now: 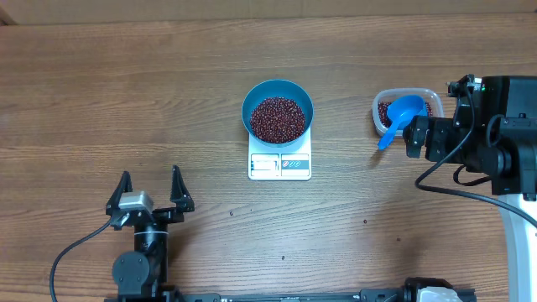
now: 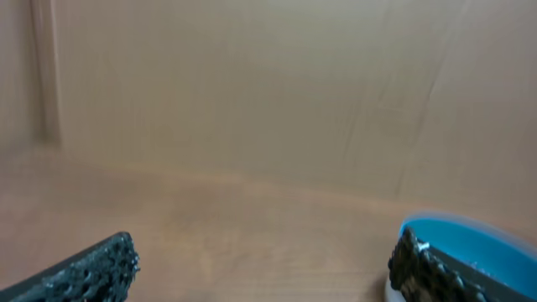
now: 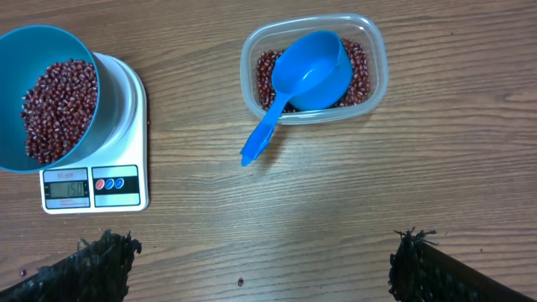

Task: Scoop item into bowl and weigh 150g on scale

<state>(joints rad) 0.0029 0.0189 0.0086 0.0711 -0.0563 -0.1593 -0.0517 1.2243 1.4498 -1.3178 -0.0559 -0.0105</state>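
**Status.** My right claw (image 3: 262,256) hangs wide open and holds nothing. It is over bare table (image 3: 336,193), near the tub and well apart from the scale. My left claw (image 1: 151,176) is also spread wide and empty, still moving at the near side of the table with the scale ahead of it and to its right.

**Location of task items.**
- The blue bowl (image 3: 42,40) sits on the white kitchen scale (image 3: 126,101), overhanging its far edge.
- The red-brown beans (image 3: 52,105) fill the bottom of the bowl in a loose heap.
- The clear plastic tub (image 3: 373,50) sits to the right of the scale and apart from it, with a smaller remainder of beans inside.
- The blue scoop (image 3: 315,67) rests in the tub with its cup empty. Its handle (image 3: 262,138) projects over the tub rim toward the scale.

**Step in hand.** Scooping appears complete and this is the check of the weight. The display (image 3: 67,191) seems to show the target figure, though the digits are small in the right wrist view.

**Next move.**
1. Confirm the reading with neither claw touching the bowl or scale.
2. If the reading is short, close my right claw on the projecting handle and add a small amount.
3. If the reading is correct, leave everything as it lies.
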